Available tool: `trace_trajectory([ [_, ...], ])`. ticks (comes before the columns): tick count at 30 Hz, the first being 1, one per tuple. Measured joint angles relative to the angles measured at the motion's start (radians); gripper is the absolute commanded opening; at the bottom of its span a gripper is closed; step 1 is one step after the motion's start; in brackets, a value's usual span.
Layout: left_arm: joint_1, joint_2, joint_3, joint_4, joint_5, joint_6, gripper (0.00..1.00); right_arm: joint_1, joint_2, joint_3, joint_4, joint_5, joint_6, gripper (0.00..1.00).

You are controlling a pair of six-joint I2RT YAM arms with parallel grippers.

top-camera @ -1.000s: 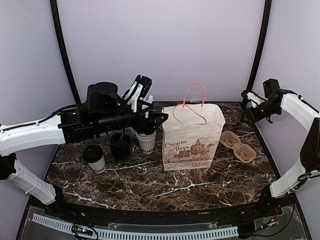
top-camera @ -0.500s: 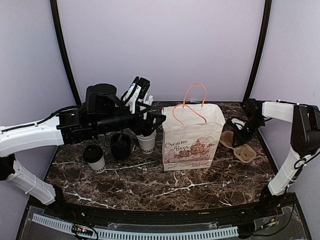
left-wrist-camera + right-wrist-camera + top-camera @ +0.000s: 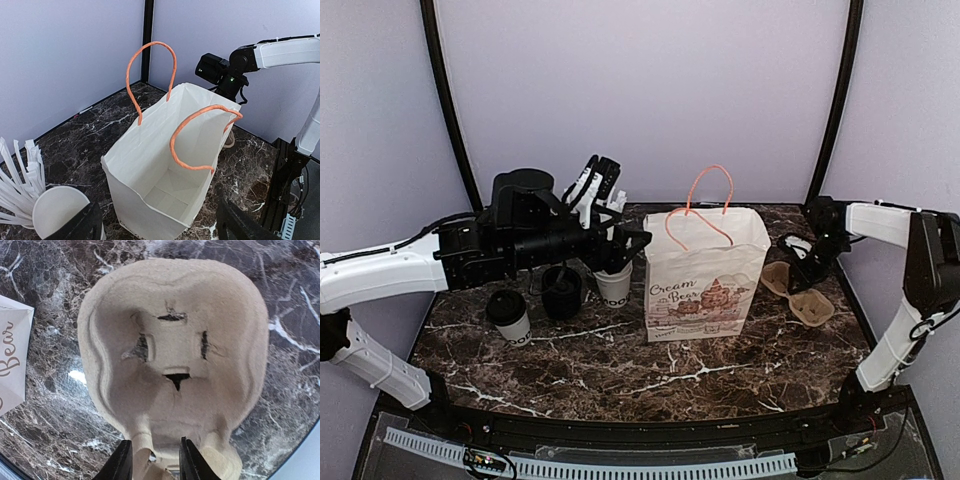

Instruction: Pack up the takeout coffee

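Your right gripper [image 3: 155, 454] appears clamped on the neck of the cup carrier [image 3: 170, 310]. Your left gripper [image 3: 160, 226] stands wide open, empty, near the paper bag [image 3: 145, 165].

White-shelled left arm [image 3: 380, 270] and right arm [image 3: 892, 221], black joints, thin black cables, black left fingers [image 3: 82, 227].

Orange-handled white bag [image 3: 705, 262], seemingly brown print — tan tray [image 3: 815, 308], white-veined dark table [image 3: 620, 372].

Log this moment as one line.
left gripper open beside bag | right gripper clamps cup carrier | lidded coffee untouched
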Motion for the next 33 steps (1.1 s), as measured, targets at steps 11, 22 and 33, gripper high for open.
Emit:
trace_trajectory([
  [11, 0.0, -0.003, -0.013, 0.001, 0.0, 0.0, 0.82, 0.0, -0.002, 0.0, -0.002, 0.078, 0.014, 0.38],
  [22, 0.0, -0.01, -0.02, 0.0, -0.001, 0.0, 0.82, 0.0, 0.055, 0.002, 0.014, 0.079, 0.018, 0.19],
  [33, 0.002, -0.01, -0.02, -0.001, -0.016, 0.011, 0.82, 0.0, -0.008, 0.046, -0.042, 0.077, 0.019, 0.17],
])
